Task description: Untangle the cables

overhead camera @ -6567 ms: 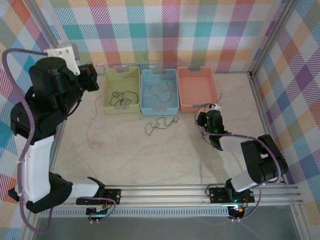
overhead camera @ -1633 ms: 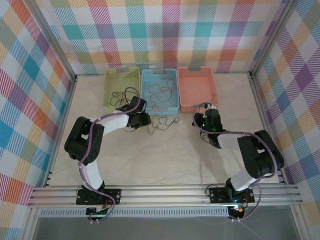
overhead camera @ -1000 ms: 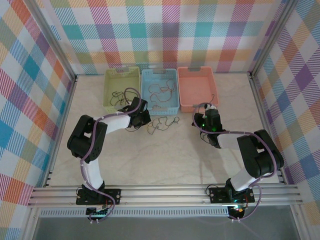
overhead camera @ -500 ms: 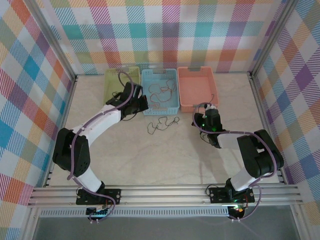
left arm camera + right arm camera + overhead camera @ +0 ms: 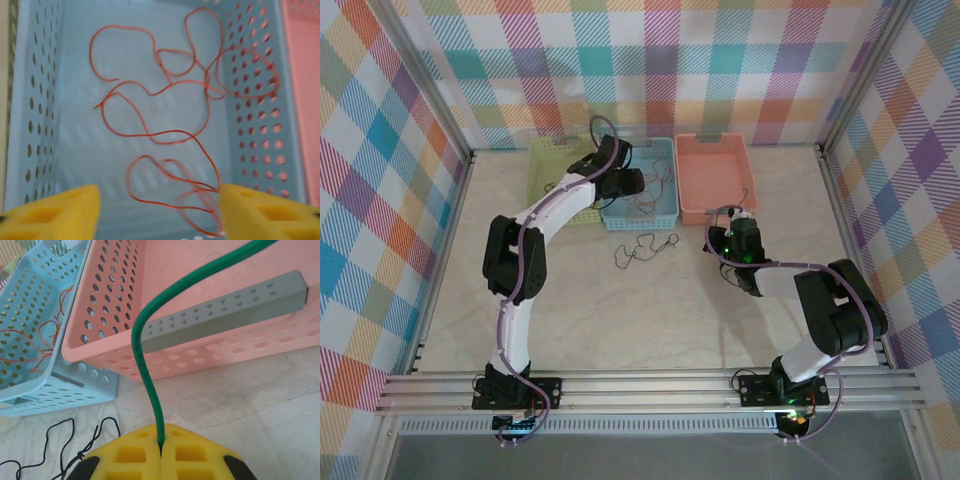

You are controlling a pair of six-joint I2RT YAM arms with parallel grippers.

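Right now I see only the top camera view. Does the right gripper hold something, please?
Observer: Yes, the right gripper is shut on a green cable that curves up toward the pink basket.
Operator: And the left gripper, is it open?
Observer: Yes, the left gripper is open, hanging over the blue basket.
Operator: What lies in this basket?
Observer: Orange cable in loose loops on its floor.

Matt perforated plastic blue basket (image 5: 40, 100), pink basket (image 5: 115, 300) alike, smooth-sheathed orange-red cables (image 5: 150, 135)
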